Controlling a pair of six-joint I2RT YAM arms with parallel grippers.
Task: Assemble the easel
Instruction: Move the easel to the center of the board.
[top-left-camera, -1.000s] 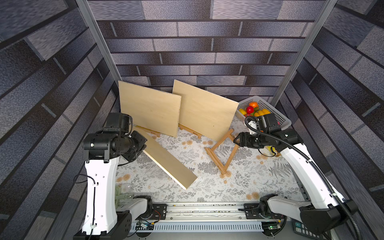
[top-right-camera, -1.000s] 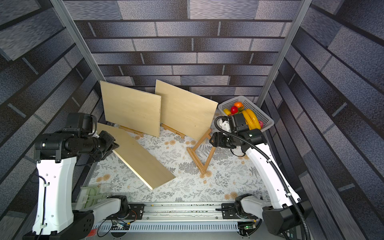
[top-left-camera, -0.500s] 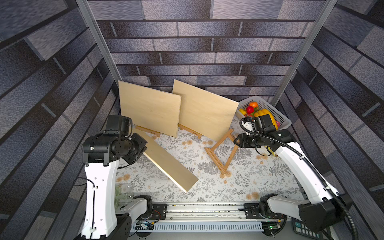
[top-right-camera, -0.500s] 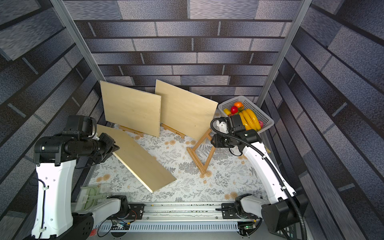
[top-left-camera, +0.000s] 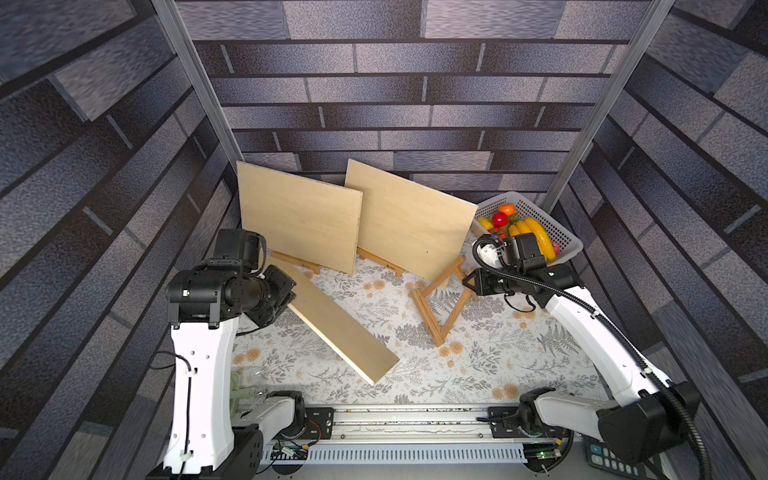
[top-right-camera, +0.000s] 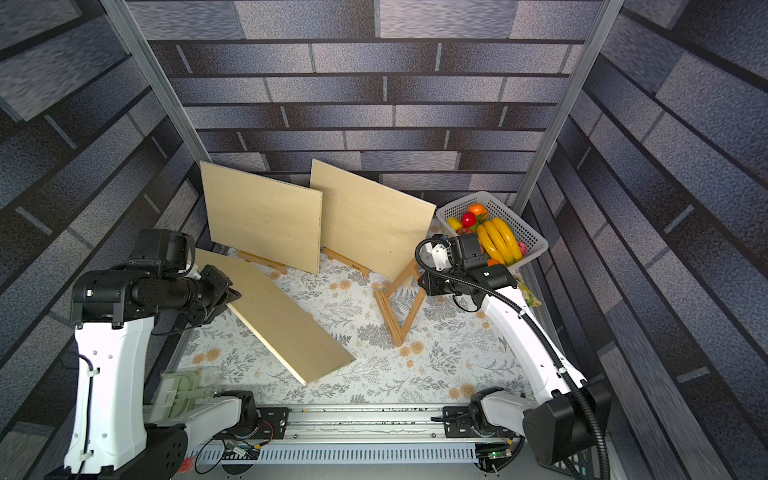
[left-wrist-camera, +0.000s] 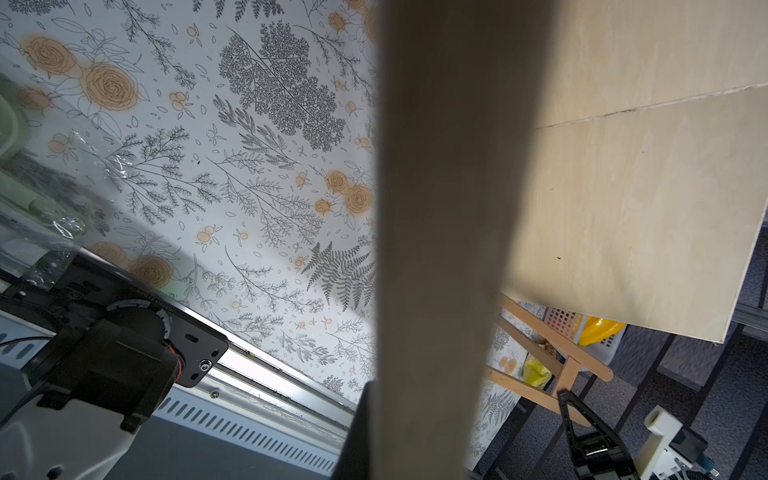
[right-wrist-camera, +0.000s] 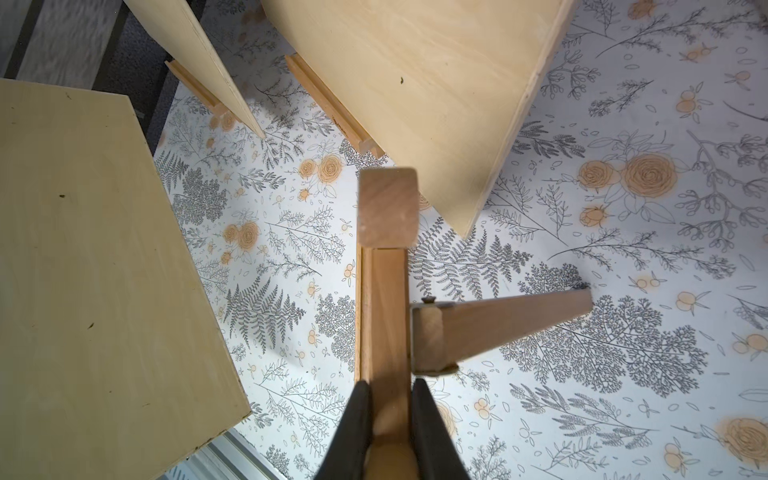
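A wooden easel (top-left-camera: 426, 318) (top-right-camera: 386, 318) stands tilted on the flowered table, right of centre. My right gripper (top-left-camera: 469, 286) (top-right-camera: 422, 284) is shut on its upper bar. In the right wrist view both black fingers (right-wrist-camera: 357, 411) press the sides of that easel bar (right-wrist-camera: 386, 316), and a hinged leg (right-wrist-camera: 507, 320) splays off beside it. My left gripper (top-left-camera: 286, 295) (top-right-camera: 230, 295) is shut on the far end of a long plywood board (top-left-camera: 340, 328) (top-right-camera: 286, 328), which slopes down to the table. That board (left-wrist-camera: 436, 249) fills the middle of the left wrist view and hides the jaws.
Two plywood boards (top-left-camera: 299, 216) (top-left-camera: 411, 220) stand on small easels against the back wall. A white basket (top-left-camera: 567, 243) of toy fruit sits at the back right, just behind my right wrist. A plastic-wrapped green item (top-right-camera: 178, 390) lies at the front left by the rail.
My right gripper has closed on the easel bar after shifting slightly left. The left arm has moved a little with the board still in its grip.
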